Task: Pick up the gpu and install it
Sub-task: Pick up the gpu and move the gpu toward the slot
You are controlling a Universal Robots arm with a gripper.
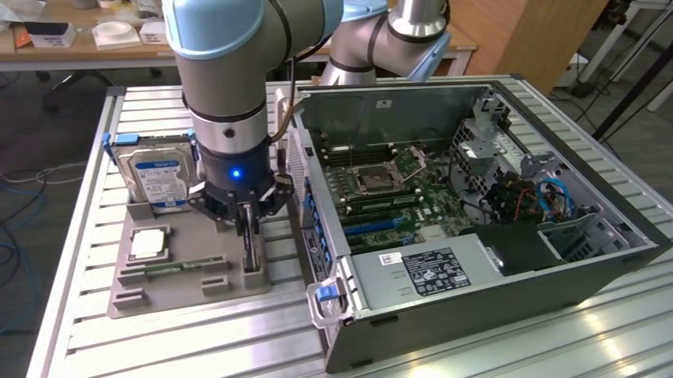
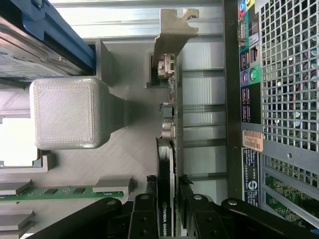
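Observation:
The gpu (image 1: 252, 264) stands on edge in a slot of the grey holder tray (image 1: 158, 303), at the tray's side nearest the computer case. In the wrist view the gpu (image 2: 172, 124) shows edge-on, with its silver end bracket (image 2: 173, 35) at the far end and a dark cooler on its face. My gripper (image 1: 248, 230) has come straight down over the card. The black fingers (image 2: 144, 219) sit on either side of the gripper (image 2: 169, 211) midpoint and lie against both faces of the card.
A hard drive (image 1: 158, 177) with a blue-white label stands at the tray's far end. A processor (image 1: 147, 244) and a memory stick (image 1: 173, 268) lie in the tray. The open computer case (image 1: 474, 197) lies close beside the tray on the exterior view's right, motherboard exposed.

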